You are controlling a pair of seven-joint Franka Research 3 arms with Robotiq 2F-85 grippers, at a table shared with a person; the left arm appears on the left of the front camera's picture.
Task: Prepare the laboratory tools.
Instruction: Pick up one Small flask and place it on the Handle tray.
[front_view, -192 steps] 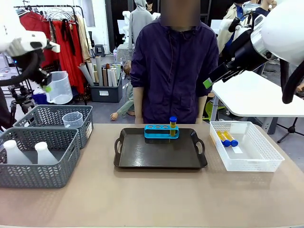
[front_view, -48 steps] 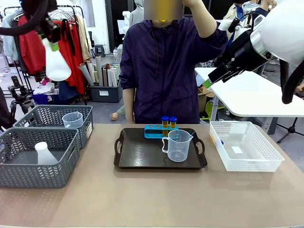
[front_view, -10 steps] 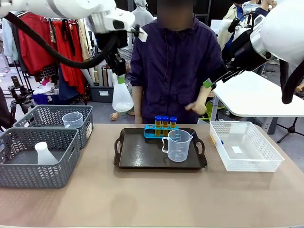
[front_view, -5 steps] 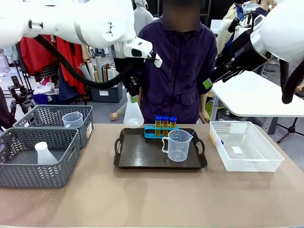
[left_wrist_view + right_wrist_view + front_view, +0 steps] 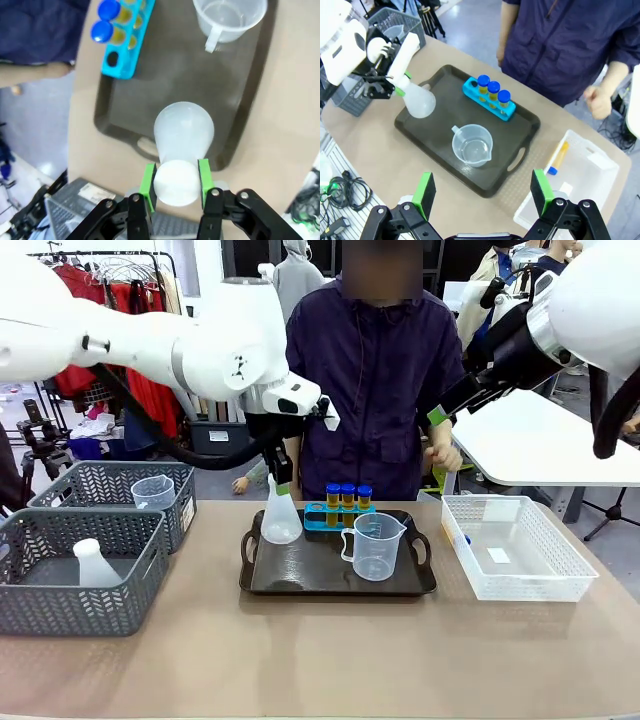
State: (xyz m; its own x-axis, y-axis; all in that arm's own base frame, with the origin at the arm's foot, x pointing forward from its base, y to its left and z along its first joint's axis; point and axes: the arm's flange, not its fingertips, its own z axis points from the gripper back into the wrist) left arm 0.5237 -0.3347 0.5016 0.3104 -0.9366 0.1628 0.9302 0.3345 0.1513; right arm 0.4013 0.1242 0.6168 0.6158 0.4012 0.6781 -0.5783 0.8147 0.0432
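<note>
Left gripper [image 5: 175,181] clamped on the neck of the conical flask [image 5: 280,518], long axis upright, base directly below over the far-left corner of the black tray [image 5: 330,585]. Rack [image 5: 340,517] and beaker [image 5: 375,545] lie to its right. Right gripper [image 5: 482,196] wide open, high above desk [image 5: 320,660], holding nothing.

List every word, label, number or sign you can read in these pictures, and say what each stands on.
No text is readable.
White label on the rear grey basket: too small to read.
Graduation marks on the measuring beaker: too faint to read.
White slip in the white basket: no print can be made out.
</note>
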